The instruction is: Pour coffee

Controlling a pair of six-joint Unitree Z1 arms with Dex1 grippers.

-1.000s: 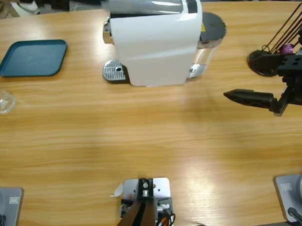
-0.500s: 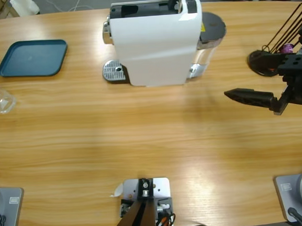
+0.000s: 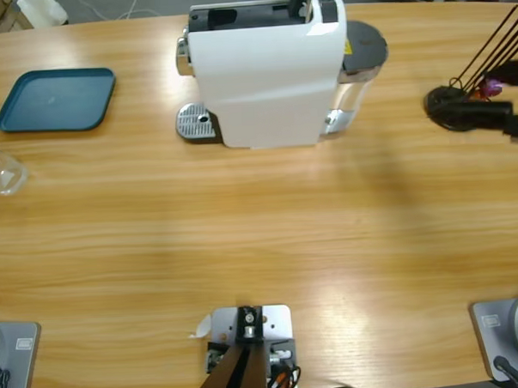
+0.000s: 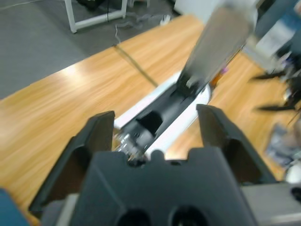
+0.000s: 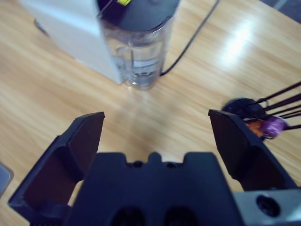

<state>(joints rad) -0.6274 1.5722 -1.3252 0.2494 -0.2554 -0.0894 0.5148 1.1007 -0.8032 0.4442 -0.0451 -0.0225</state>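
The left tool [image 4: 155, 136] is being held with its jaws spread apart and nothing between them, above the white coffee machine [image 4: 162, 110], whose raised lever [image 4: 218, 40] is being seen just ahead of the jaws. The right tool [image 5: 157, 136] is likewise being held wide apart and empty over the desk [image 5: 51, 89], facing the machine's clear water tank [image 5: 136, 56]; just beside its right jaw a black capsule stand [image 5: 244, 110] with a purple capsule [image 5: 274, 125] is being shown.

Several risks are being judged from here. The left tool is being carried close over the open lever, so a careless descent could be knocking the lever or jamming a jaw into the open capsule slot. The right tool is being kept near the thin wires of the stand, and a sideways sweep could be tipping it. In the high view the glass [image 3: 2, 169] is being left at the left side, well apart from the drip grate [image 3: 196, 124] and from both arms; a long reach is being called for, and a clumsy nudge could be pushing it off the edge.

No coffee is being seen at the spout or on the grate. The glass is looking clear, and whether any pale liquid is lying in it cannot be told. A blue tray [image 3: 57, 100] is lying near it.
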